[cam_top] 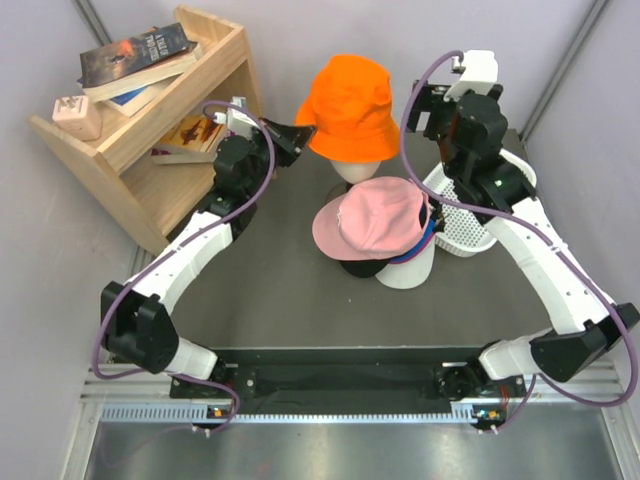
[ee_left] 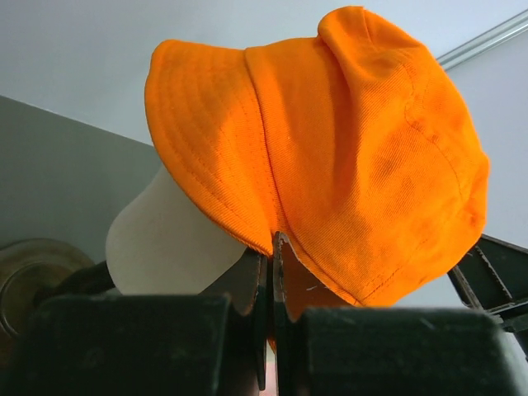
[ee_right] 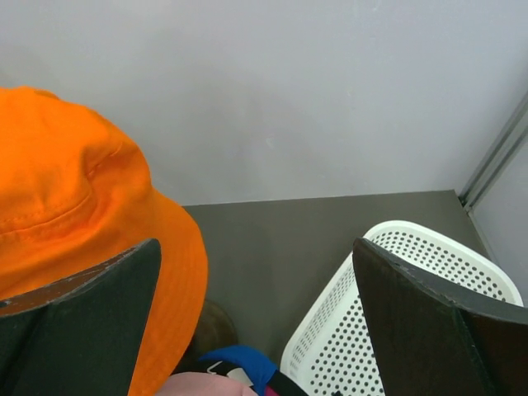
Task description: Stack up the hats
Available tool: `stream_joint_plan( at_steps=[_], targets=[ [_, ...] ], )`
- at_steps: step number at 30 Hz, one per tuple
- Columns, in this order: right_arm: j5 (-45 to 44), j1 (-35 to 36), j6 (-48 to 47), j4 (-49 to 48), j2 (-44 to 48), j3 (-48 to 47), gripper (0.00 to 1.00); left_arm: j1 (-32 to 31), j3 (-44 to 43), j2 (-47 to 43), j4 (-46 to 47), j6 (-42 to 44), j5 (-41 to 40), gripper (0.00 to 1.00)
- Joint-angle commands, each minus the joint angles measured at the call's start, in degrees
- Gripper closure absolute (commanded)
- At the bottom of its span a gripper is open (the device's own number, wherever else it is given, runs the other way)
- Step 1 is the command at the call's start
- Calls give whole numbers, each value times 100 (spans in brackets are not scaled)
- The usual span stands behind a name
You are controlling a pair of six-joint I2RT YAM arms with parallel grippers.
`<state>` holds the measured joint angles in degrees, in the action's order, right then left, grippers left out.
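**Mia:** Claws first! What does the left claw (ee_left: 272, 247) have?

**Ben:** It is squeezed tight on the edge of the brim of the orange cloth bucket hat (ee_left: 346, 157). There is no gap between its two sides, just the thin bit of cloth.

**Mia:** Where is that hat?

**Ben:** It sits on top of the cream egg-shaped dummy head (ee_left: 161, 239) at the back of the grey table (cam_top: 280, 300). It has not come off.

**Mia:** And the right claw (ee_right: 256, 247)?

**Ben:** Wide open, with nothing in it. It hangs up high, near the orange hat on one side and the white plastic basket (ee_right: 396, 313) with little holes on the other.

**Mia:** Are any hats stacked?

**Ben:** Yes. Just in front of the orange one there is a pile on the table. A light pink cloth cap (cam_top: 370, 215) is on top. A blue cap (cam_top: 425, 240) and a black cap (cam_top: 360, 268) peek out from under it. I cannot tell if more hats hide inside.

**Mia:** So what is left?

**Ben:** I think only the orange hat. It has to be lifted off its head and set on the pink cap. Then the job looks done.
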<state>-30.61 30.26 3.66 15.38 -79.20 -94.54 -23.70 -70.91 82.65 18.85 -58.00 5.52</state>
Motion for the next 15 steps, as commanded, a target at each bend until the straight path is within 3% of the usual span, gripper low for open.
stream_joint_plan(
  at_steps=[1,13,15],
  targets=[
    [-252,33,109,-342,343,181,2,15,227,-162,-530,262,37,100],
    [-411,-29,231,-500,545,603,2,15,447,-153,-751,508,327,100],
    [-446,-46,266,-562,590,708,2,15,316,-223,-997,737,170,88]
  ],
)
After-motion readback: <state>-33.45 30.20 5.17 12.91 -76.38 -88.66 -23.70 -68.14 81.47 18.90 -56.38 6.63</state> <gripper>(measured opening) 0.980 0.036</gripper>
